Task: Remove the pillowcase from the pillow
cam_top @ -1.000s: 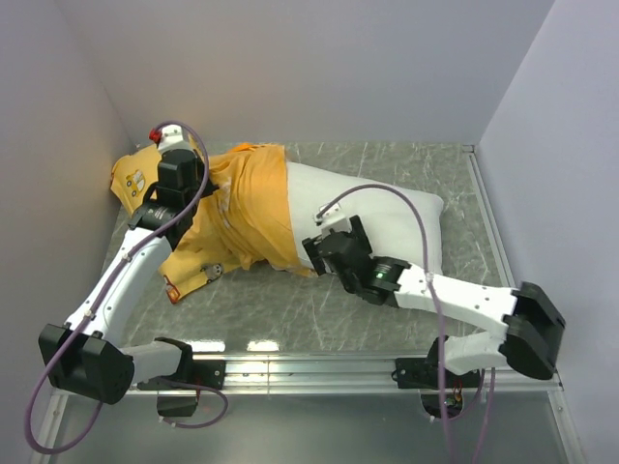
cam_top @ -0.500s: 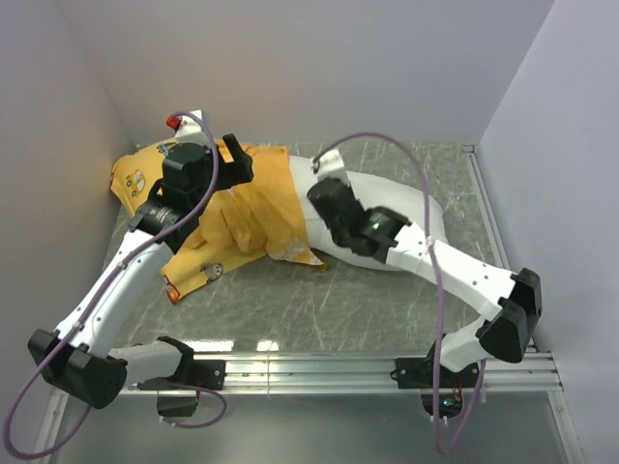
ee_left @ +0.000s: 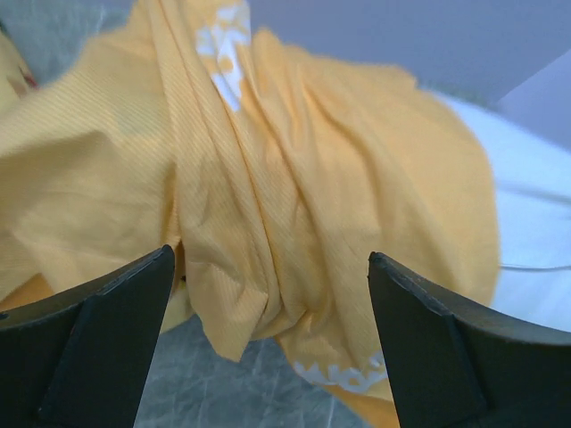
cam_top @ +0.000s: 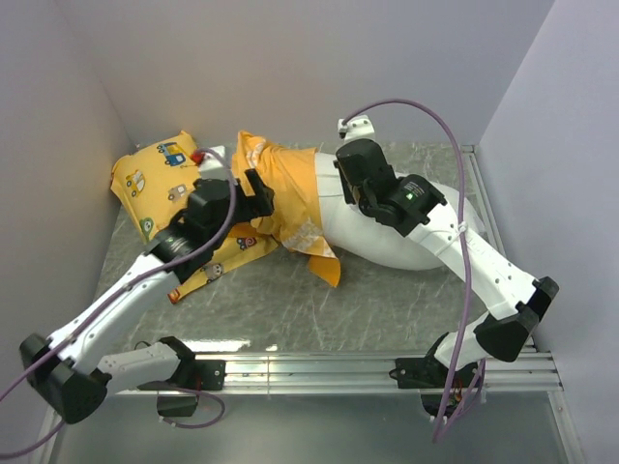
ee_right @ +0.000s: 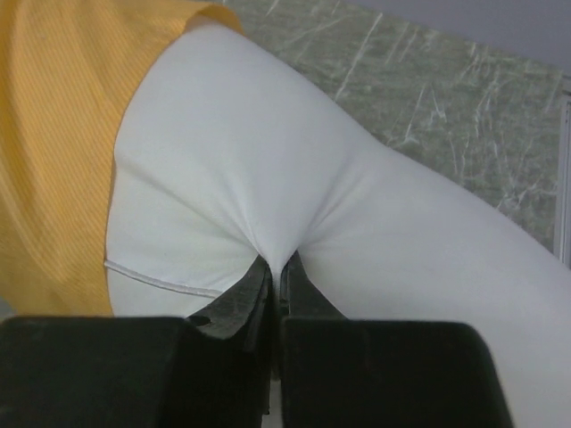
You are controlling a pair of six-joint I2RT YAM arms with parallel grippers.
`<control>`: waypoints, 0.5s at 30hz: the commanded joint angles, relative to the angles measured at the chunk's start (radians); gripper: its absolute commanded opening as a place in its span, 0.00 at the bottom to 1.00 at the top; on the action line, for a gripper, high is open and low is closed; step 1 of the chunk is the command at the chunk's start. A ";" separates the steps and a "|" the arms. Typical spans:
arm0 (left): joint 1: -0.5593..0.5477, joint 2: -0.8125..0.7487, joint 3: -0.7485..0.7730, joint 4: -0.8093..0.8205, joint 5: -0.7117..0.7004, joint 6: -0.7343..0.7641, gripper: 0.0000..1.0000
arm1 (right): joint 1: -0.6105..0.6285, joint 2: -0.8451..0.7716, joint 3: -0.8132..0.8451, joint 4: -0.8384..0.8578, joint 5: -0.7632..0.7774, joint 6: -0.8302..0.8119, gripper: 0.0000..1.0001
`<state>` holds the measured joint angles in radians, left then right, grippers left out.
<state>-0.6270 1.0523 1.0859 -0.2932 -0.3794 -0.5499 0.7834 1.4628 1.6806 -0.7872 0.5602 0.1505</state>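
pillowcase (ee_left: 294,205): orange, bunched folds, frame centre | pillow (ee_left: 535,232): white, right edge | left gripper (ee_left: 272,343): jaws spread, bottom corners, nothing between

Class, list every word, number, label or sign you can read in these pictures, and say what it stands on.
No text can be read in any view.
White marks on the pillowcase: too blurred to read.
Prints on the cushion: small vehicle pictures, no legible words.
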 commanded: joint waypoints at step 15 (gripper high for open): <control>0.091 0.159 0.011 0.114 -0.052 -0.068 0.00 | -0.073 -0.082 0.041 0.123 -0.036 0.017 0.00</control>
<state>-0.5961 1.1931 1.0069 -0.2173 -0.4076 -0.6449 0.7414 1.4662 1.6733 -0.7940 0.4999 0.1654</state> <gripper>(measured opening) 0.069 0.027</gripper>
